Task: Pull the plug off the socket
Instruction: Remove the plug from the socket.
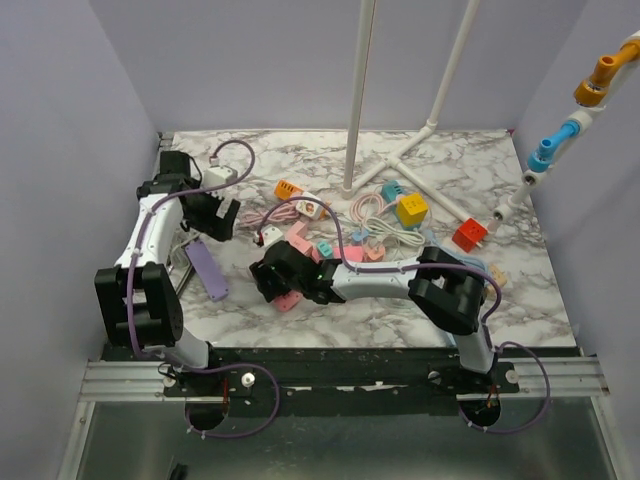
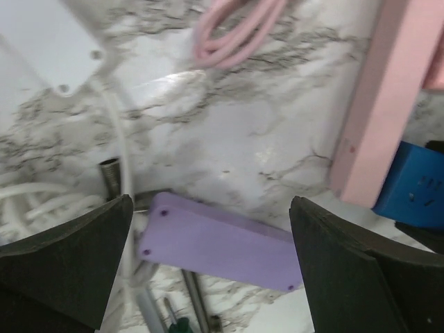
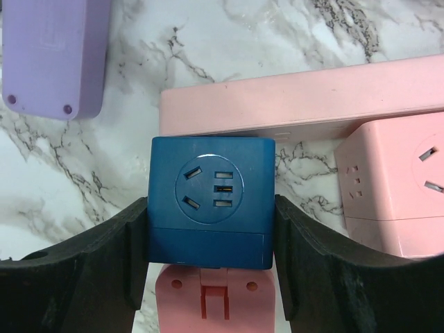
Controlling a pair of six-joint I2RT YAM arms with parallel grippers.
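Here's the left arm (image 1: 150, 228): white shell links between chunky black joint housings, with a lilac cable (image 1: 233, 143) looping off behind the wrist. The right arm (image 1: 375, 282) matches it, with a white tube, black motor blocks and its own lilac cable (image 1: 546, 385) curling out far back at the base. Up close now, the left gripper (image 2: 210, 205) shows two matte black wedge fingers (image 2: 62, 267), faintly grainy. The right gripper (image 3: 209, 201) has the same black fingers (image 3: 76, 270), their inner faces gently curved and the edges rounded.
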